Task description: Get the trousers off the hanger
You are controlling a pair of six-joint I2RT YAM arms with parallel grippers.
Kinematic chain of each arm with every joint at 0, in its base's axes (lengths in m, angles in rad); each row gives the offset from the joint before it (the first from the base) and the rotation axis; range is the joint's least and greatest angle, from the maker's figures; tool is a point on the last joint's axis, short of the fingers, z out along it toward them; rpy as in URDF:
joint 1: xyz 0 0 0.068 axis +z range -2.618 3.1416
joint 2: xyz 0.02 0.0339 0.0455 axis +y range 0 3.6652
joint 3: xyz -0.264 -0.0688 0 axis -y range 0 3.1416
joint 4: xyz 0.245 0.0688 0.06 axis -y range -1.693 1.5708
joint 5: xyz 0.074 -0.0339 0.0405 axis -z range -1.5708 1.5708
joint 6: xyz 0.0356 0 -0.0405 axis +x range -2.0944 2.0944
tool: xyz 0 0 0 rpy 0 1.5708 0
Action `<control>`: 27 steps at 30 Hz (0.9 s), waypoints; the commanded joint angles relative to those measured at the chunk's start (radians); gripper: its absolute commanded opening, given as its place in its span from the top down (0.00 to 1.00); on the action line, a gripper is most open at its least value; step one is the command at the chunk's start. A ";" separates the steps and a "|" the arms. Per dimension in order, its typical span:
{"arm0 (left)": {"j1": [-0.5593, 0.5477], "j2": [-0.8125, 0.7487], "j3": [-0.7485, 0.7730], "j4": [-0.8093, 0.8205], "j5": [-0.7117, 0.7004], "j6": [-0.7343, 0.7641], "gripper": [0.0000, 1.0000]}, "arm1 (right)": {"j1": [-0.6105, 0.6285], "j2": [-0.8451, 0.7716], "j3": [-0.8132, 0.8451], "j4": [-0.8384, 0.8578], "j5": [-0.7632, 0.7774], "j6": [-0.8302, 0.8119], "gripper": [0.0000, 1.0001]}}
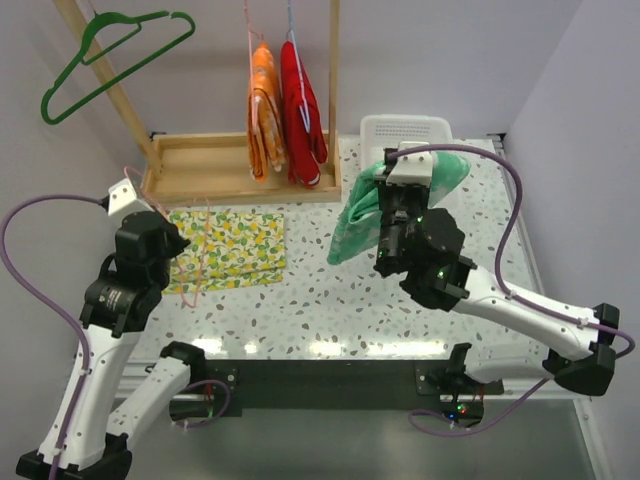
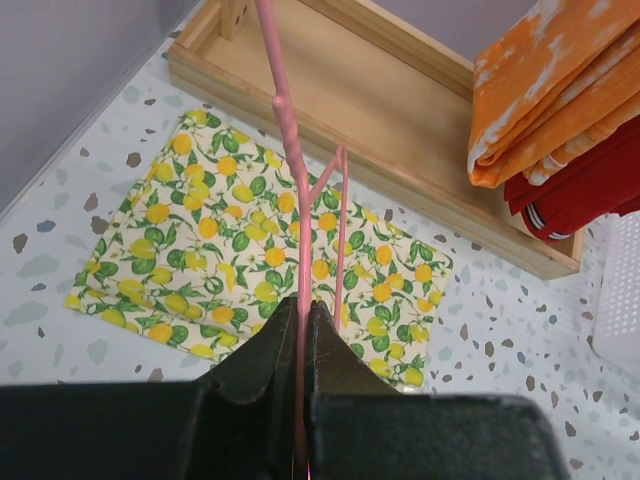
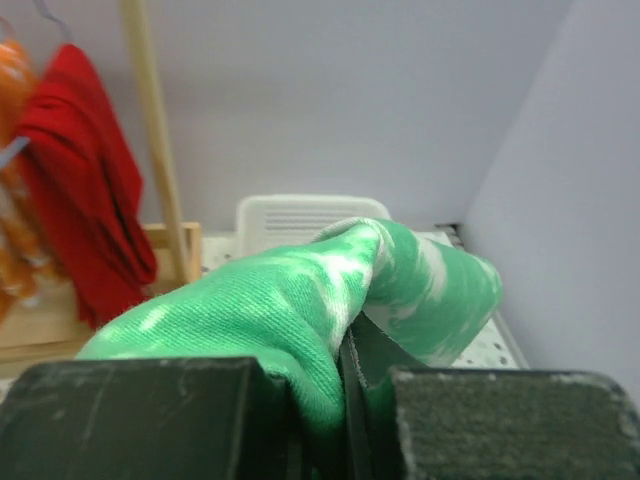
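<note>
Green cloth leads the top view: the green trousers (image 1: 362, 215) are off their hanger. They are bunched in the shut right pincer (image 1: 400, 190), held above the worktop (image 1: 330, 310) just in front of the basket (image 1: 405, 128). The left pincer (image 1: 178, 243) is closed on the bare pink hanger (image 1: 204, 255) over the lemon cloth (image 1: 240, 245). The orange trousers (image 1: 264, 110) and red trousers (image 1: 303, 115) hang side by side on the rack (image 1: 333, 90), and an empty green hanger (image 1: 110, 50) shows at upper left. The left wrist view confirms that grip: the jaws pinch the hanger's thin pink wire, nothing is draped on it, and the orange and red pairs sit at upper right. In the right wrist view, green fabric is folded over and clamped between the jaws, with the basket beyond. By my reckoning one pair of three is freed but not yet set down, and two pairs are left to take off.
</note>
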State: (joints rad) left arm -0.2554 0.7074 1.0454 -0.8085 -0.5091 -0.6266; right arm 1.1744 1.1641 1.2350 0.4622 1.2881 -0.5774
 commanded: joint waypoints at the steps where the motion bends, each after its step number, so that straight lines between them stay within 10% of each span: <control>1: 0.005 0.000 0.074 0.066 -0.008 0.057 1.00 | -0.122 -0.044 0.029 0.023 0.083 0.106 1.00; 17: 0.005 0.007 0.099 0.086 -0.005 0.070 1.00 | -0.441 0.170 0.052 -0.074 -0.024 0.140 1.00; 27: 0.005 0.052 0.093 0.081 -0.002 0.047 1.00 | -0.653 0.553 0.383 -0.146 -0.203 0.197 1.00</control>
State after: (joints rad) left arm -0.2554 0.7338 1.1110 -0.7712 -0.5053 -0.5816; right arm 0.5755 1.6268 1.4551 0.2436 1.1934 -0.4011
